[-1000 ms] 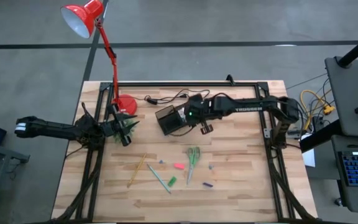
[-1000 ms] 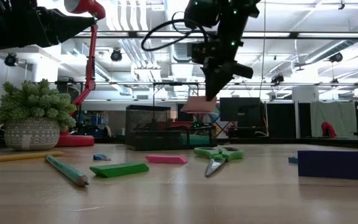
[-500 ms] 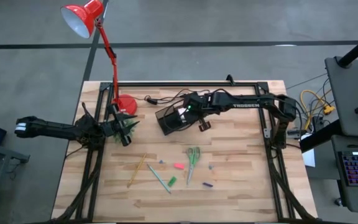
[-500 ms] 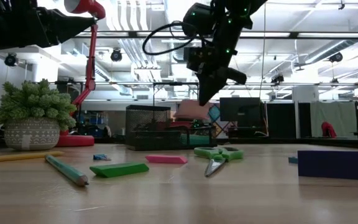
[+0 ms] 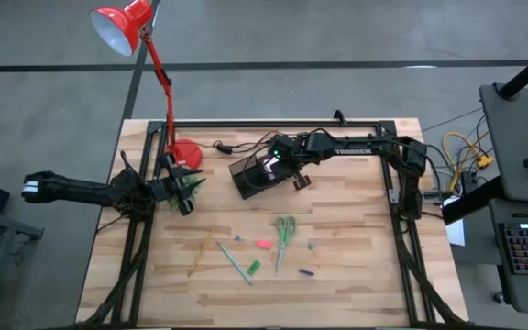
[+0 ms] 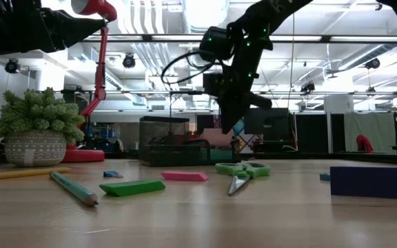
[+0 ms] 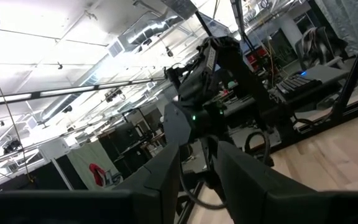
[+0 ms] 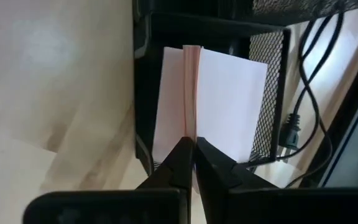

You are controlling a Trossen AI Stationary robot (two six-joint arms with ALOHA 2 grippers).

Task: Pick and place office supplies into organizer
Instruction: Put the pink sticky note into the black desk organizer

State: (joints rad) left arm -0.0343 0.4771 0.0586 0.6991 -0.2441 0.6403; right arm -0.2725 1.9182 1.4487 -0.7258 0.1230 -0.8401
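"TROSSEN" lettering along right arm

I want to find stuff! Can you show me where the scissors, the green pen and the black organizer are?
scissors [image 5: 285, 229]: high view, on the green handles.
green pen [image 6: 74, 188]: low view, middle of its barrel.
organizer [image 5: 246, 178]: high view, on its black mesh wall.

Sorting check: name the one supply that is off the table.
The pink sticky-note pad, pinched edge-on in the right gripper over the organizer; the others lie on wood.
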